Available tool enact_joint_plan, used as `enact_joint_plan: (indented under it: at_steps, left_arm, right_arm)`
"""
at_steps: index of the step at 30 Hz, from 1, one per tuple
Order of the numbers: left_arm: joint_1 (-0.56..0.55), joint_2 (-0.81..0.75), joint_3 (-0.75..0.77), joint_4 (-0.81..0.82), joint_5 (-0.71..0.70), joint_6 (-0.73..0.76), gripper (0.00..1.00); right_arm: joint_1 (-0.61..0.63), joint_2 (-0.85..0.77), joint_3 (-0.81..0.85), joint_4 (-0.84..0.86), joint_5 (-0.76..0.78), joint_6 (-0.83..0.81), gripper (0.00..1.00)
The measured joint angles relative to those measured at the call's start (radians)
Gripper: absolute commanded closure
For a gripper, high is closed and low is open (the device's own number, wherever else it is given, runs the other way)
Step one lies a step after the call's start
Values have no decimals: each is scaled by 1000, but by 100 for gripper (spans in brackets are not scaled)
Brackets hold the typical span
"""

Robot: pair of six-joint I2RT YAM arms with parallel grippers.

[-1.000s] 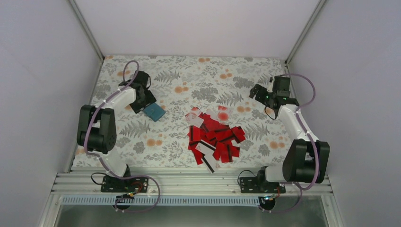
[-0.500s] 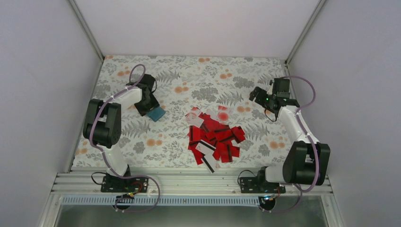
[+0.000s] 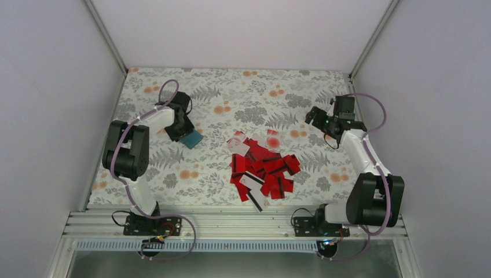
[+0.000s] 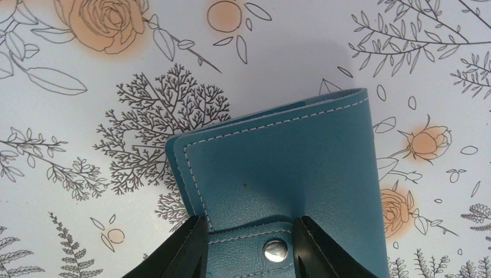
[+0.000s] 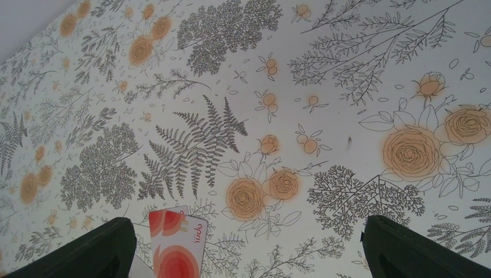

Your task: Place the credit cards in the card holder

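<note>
The teal card holder [image 3: 191, 139] lies folded on the floral table at the left. My left gripper [image 3: 184, 131] is down over its back left end. In the left wrist view the holder [image 4: 284, 168] fills the middle, and my gripper [image 4: 250, 246] has its two black fingers [image 4: 185, 252] closing on either side of the snap. The credit cards [image 3: 262, 168] lie in a loose red pile at the table's middle. My right gripper [image 3: 317, 116] is open and empty above the back right. In its wrist view [image 5: 249, 249] a white card with a red spot [image 5: 176, 246] lies by its left finger.
White walls close the table on three sides, with metal posts in the back corners. The aluminium rail [image 3: 231, 223] with both arm bases runs along the near edge. The pile has several cards with black stripes and a few white faces [image 3: 239, 147].
My left arm has lowered the gripper over the card holder's back left end. The holder has barely shifted. The right gripper has moved only slightly.
</note>
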Motion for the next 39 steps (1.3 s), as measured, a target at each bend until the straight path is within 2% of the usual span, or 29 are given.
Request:
enact_joint_plan:
  at_steps: [13, 17, 28, 31, 36, 39]
  left_arm:
    - [-17, 4, -4, 27, 9, 11, 82]
    - [-27, 4, -4, 31, 6, 26, 83]
    - [-71, -26, -52, 80, -2, 174, 80]
    - [-90, -48, -80, 101, 3, 237, 78]
    - [-113, -106, -124, 112, 11, 335, 67]
    - [-115, -148, -124, 111, 7, 375, 64]
  right_arm:
    - [4, 11, 0, -8, -11, 0, 1]
    - [9, 11, 0, -14, -21, -1, 1]
    - [79, 28, 14, -8, -108, -26, 1]
    - [132, 59, 38, 3, -136, -44, 1]
    - [254, 128, 97, 13, -159, -72, 1]
    - [326, 180, 143, 13, -160, -86, 1]
